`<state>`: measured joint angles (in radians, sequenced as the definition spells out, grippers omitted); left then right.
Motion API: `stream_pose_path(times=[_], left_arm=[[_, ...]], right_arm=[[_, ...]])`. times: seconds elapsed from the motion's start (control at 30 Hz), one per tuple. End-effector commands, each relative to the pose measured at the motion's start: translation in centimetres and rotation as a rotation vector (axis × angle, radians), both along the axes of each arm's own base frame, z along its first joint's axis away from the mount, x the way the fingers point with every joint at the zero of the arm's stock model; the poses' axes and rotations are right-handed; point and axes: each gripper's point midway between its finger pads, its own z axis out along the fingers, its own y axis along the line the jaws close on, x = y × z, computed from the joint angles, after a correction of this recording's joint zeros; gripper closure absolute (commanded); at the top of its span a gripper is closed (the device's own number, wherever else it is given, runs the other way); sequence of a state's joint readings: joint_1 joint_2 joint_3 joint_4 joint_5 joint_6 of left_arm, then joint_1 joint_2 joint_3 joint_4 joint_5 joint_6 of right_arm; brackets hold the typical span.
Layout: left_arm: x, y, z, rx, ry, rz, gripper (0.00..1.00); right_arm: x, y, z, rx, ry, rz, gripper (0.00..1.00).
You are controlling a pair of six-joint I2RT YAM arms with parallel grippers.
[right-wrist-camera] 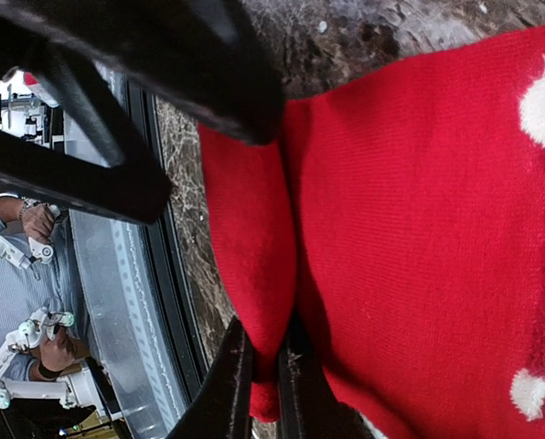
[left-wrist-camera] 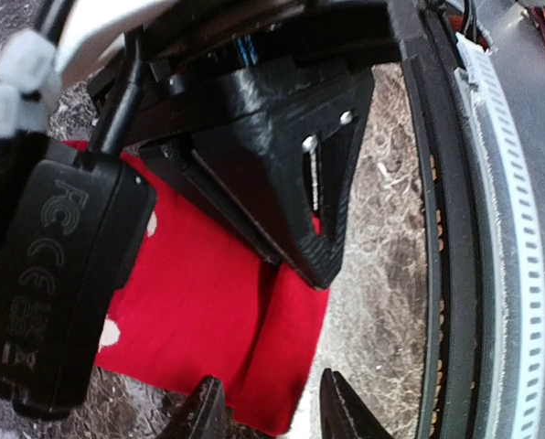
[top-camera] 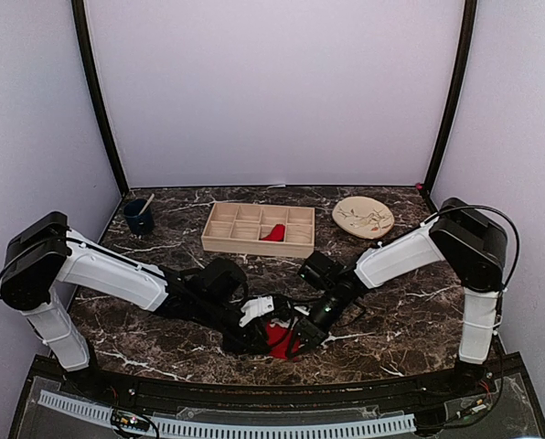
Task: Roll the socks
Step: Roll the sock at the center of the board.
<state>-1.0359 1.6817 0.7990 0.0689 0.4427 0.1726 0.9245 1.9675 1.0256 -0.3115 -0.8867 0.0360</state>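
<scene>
At center rear, tray [top-camera: 254,248] with red cloth [top-camera: 273,233] inside; right hand [right-wrist-camera: 261,389] tight on sock [right-wrist-camera: 419,229], left hand [left-wrist-camera: 272,416] spread.

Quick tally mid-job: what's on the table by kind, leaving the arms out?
Wooden tray: 1
Red socks: 2, one near the front edge, one that looks like a sock in the tray
Plate: 1
Cup: 1
Wooden utensil in the cup: 1
Total: 6
</scene>
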Motion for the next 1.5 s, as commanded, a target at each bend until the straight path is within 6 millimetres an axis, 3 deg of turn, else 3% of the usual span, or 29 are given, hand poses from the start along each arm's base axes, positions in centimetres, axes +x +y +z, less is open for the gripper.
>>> stream_pose_path(times=[0.0, 0.37, 0.63, 0.83, 1.13, 1.47], left_arm=[[0.3, -0.1, -0.5, 0.041, -0.056, -0.037, 0.62], [-0.6, -0.6, -0.7, 0.058, -0.101, -0.12, 0.63], [-1.6, -0.2, -1.1, 0.082, -0.093, -0.153, 0.69], [-1.5, -0.1, -2.1, 0.113, -0.085, -0.148, 0.69], [-1.7, -0.3, -2.4, 0.12, -0.061, -0.157, 0.85], [-2.5, -0.2, -3.0, 0.129, 0.005, -0.159, 1.0]], right_arm=[[-0.2, -0.7, -1.0, -0.044, 0.037, -0.001, 0.92], [-0.3, -0.8, -1.0, -0.041, 0.065, 0.001, 0.91], [-0.2, -0.9, -1.0, -0.04, 0.074, -0.004, 0.91], [-0.3, -0.9, -1.0, -0.04, 0.079, -0.004, 0.91], [-0.4, -1.1, -1.3, -0.049, 0.083, -0.009, 0.9], [0.0, -1.2, -1.6, -0.065, 0.067, -0.026, 0.76]])
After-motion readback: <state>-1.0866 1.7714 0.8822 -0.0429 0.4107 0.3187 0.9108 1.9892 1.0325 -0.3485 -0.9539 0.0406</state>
